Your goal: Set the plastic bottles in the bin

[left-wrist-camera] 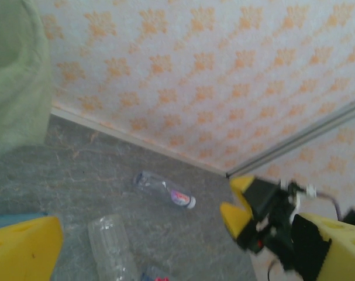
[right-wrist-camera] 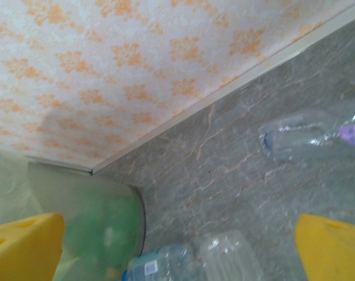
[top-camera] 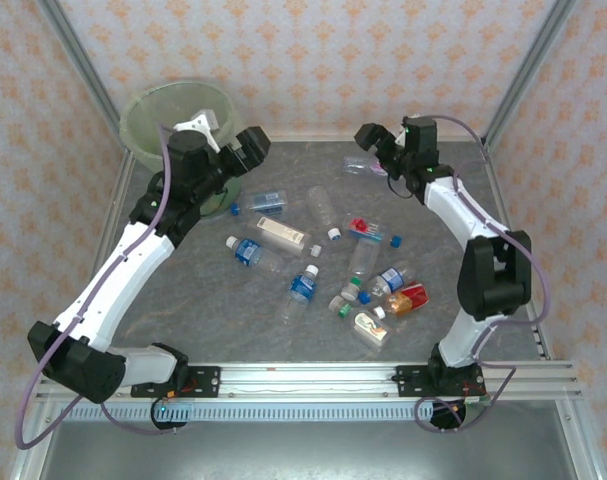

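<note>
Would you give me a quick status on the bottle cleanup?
Left gripper open, near the bin. Right gripper open, by the far bottle. Many bottles on the table. Nothing in the way.

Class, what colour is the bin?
Pale, translucent green; the bin shows best in the top external view.

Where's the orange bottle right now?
In the top view, the orange bottle lies on the table, on the right side near the right arm, between a blue-labelled clear bottle and a green-capped bottle.
</note>
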Action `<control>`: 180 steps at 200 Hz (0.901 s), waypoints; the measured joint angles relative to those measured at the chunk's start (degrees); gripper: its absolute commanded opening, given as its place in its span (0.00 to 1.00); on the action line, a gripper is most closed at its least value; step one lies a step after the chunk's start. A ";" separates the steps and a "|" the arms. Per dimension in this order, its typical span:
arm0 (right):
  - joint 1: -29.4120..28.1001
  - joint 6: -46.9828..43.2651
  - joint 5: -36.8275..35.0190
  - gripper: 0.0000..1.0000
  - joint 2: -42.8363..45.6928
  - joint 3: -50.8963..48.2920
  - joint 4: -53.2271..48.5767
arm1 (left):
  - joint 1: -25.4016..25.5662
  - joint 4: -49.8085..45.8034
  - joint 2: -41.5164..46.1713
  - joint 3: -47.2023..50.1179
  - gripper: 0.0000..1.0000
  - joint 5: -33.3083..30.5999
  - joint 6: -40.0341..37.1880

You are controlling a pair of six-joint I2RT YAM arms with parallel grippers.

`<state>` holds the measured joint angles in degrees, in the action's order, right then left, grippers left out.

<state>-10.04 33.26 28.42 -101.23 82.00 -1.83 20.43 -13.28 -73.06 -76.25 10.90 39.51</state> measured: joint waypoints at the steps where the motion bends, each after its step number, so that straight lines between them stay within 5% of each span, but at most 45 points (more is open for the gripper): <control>1: 0.04 -0.13 -0.02 1.00 -0.39 0.48 -0.20 | 0.09 0.00 0.04 0.07 0.99 -0.02 -0.07; 116: 1.09 -5.22 -6.21 1.00 -39.58 49.46 -15.06 | 1.62 -1.97 5.86 8.44 0.99 -1.70 -2.47; 180: 1.97 -8.68 -8.33 1.00 -44.46 51.95 -19.06 | 1.62 -3.89 5.86 8.44 0.99 -2.86 -5.18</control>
<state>-8.08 24.58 20.10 -145.69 133.95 -20.88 22.04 -17.17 -67.20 -67.81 8.03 34.33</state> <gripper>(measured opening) 0.997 0.991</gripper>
